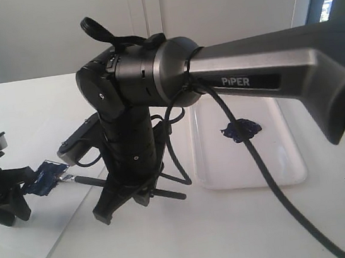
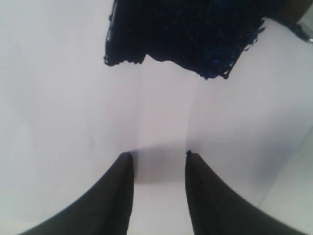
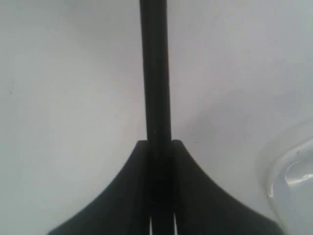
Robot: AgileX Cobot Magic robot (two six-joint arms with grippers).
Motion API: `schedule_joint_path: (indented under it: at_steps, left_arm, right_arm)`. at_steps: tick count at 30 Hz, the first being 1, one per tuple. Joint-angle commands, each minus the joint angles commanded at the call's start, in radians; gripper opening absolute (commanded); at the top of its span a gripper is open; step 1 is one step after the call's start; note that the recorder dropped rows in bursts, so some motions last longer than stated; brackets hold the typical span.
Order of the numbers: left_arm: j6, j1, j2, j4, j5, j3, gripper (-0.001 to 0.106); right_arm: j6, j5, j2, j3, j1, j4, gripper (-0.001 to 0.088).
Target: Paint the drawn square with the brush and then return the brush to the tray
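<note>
So, my right gripper (image 3: 155, 144): it was reaching across the middle and pointing down at the table (image 1: 207, 245). Its jaws were pressed together on the black handle of the brush (image 1: 90, 180), with no gap on either side of the handle.

Brush: it was lying low and almost flat. The tail end pointed toward the tray (image 1: 255, 178) and the silver ferrule and bristles pointed toward my left side. I held it somewhere along the middle of the handle. The bristle end was at the edge of the drawn square (image 1: 44, 177); whether it touched the paper there, I could not tell.

Drawn square: it was on the white paper sheet (image 1: 46, 231), on the left part of the table. It was filled with streaky blue-black paint, with rough edges.

My left gripper (image 2: 158, 152): it was at the left edge of the scene, just beside the drawn square. Its jaws were spread apart with only bare paper between them, and the tips were very near the sheet or on it.

Tray: it was on the right part of the table, well apart from the paper sheet. A dark paint blob (image 1: 241, 131) was inside it, near the middle. No brush was in it.
</note>
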Motion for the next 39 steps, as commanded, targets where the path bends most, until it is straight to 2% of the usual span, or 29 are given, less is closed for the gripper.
schedule_joint_path:
  at_steps: [18,23,31,39]
  left_arm:
    - [0.000,0.000,0.000,0.000,0.000,0.000,0.041]
    - [0.000,0.000,0.000,0.000,0.000,0.000,0.041]
    - [0.000,0.000,0.000,0.000,0.000,0.000,0.041]
    - [-0.002,0.000,0.000,0.000,-0.002,0.000,0.041]
  right_arm:
    - [0.068,-0.008,0.000,0.000,0.000,-0.098,0.0000]
    - [0.010,0.022,0.000,0.000,0.000,-0.034,0.0000]
    - [-0.031,0.050,0.000,0.000,0.000,-0.003,0.0000]
    - [-0.104,0.035,0.000,0.000,0.000,0.092,0.0000]
